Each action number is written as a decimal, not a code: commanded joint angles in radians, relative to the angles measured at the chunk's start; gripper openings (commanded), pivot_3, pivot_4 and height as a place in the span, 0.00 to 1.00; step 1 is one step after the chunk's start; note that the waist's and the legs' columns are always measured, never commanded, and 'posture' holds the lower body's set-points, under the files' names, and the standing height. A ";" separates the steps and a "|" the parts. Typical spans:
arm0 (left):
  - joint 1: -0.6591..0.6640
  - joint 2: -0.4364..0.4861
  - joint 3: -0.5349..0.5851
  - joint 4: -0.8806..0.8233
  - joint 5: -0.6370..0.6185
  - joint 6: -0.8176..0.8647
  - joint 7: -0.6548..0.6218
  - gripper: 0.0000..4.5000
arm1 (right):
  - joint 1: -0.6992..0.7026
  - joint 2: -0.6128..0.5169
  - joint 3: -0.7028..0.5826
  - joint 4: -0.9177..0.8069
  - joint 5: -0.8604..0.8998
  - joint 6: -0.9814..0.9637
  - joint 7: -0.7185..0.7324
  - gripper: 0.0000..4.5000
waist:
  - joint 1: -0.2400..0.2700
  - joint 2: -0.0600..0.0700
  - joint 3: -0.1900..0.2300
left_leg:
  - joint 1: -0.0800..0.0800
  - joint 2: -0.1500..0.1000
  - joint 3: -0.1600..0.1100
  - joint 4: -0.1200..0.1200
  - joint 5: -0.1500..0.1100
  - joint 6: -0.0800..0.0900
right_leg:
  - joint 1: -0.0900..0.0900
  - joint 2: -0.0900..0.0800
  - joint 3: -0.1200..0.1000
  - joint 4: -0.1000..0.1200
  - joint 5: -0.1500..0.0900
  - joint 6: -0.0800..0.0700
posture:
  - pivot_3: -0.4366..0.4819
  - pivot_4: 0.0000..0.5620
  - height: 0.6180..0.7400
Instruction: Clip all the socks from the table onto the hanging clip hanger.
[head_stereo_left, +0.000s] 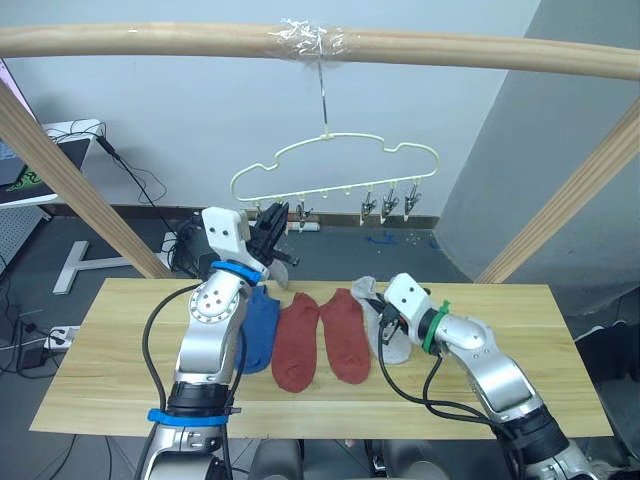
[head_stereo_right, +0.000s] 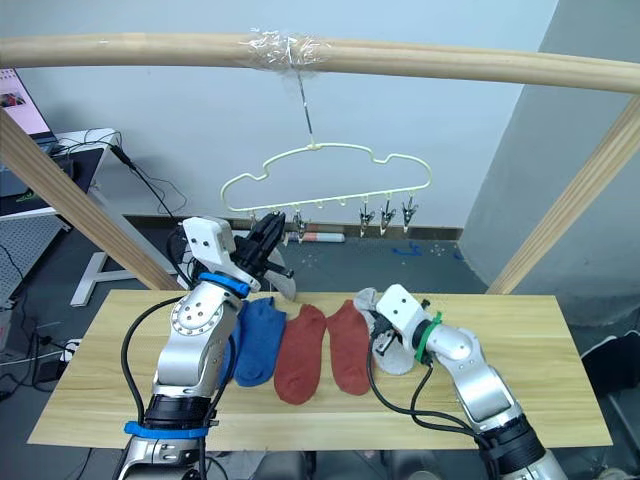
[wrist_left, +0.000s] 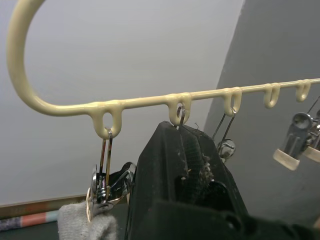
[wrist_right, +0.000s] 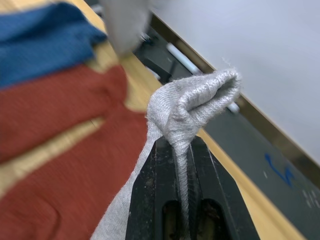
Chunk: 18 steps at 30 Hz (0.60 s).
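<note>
The right gripper (wrist_right: 182, 175) has its two black fingers pressed together on a light grey sock (wrist_right: 192, 102); the cloth is pinched between them and its open cuff bulges out above the fingertips. In the head views this gripper (head_stereo_left: 383, 322) sits low, right of centre, just over the table (head_stereo_left: 560, 350), with the grey sock (head_stereo_left: 395, 345) trailing down onto the wood.

The left gripper (wrist_left: 182, 145) has its fingers closed together around the second clip (wrist_left: 179, 116) of the hanger (wrist_left: 65, 106), its tips right up under the yellow wire. In the head views it (head_stereo_left: 270, 225) is raised in the centre left of the frame, at the left end of the clip row.

Next to it, the first clip (wrist_left: 104, 177) already bites a piece of grey sock (wrist_left: 82, 224) (head_stereo_right: 283, 283), which hangs just below the left gripper.

The hanger (head_stereo_left: 335, 165) hangs in the upper middle of the frame from a taped spot on a wooden pole (head_stereo_left: 150, 40). Three more clips (head_stereo_left: 390, 200) dangle towards its right end.

On the table, in the middle of the frame, lie two blue socks (head_stereo_left: 260, 325) and two rust-red socks (head_stereo_left: 297, 340), (head_stereo_left: 345, 330) side by side, the blue ones partly behind the left arm.
</note>
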 joint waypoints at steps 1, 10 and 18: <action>-0.014 0.021 0.008 -0.081 -0.063 0.056 -0.044 0.00 | -0.069 0.018 0.041 -0.039 0.017 0.019 0.046 0.00 | -0.001 0.000 0.000 | 0.000 0.000 0.000 0.000 0.000 0.000 | 0.000 0.000 0.000 0.000 0.000 0.000 | 0.41 0.25 0.71; -0.062 0.069 0.068 -0.149 -0.252 0.269 -0.109 0.00 | -0.227 0.093 0.126 0.016 0.025 0.075 0.116 0.00 | 0.004 0.000 0.000 | -0.001 0.000 -0.002 0.000 0.000 0.000 | 0.000 0.000 -0.001 0.000 0.000 0.000 | 0.45 0.24 0.71; -0.058 0.121 0.083 -0.179 -0.360 0.399 -0.174 0.00 | -0.347 0.193 0.154 0.172 0.011 0.068 0.106 0.00 | 0.007 -0.001 0.000 | -0.001 0.000 -0.002 0.000 0.000 -0.001 | 0.000 -0.001 -0.002 0.000 0.000 -0.001 | 0.46 0.24 0.71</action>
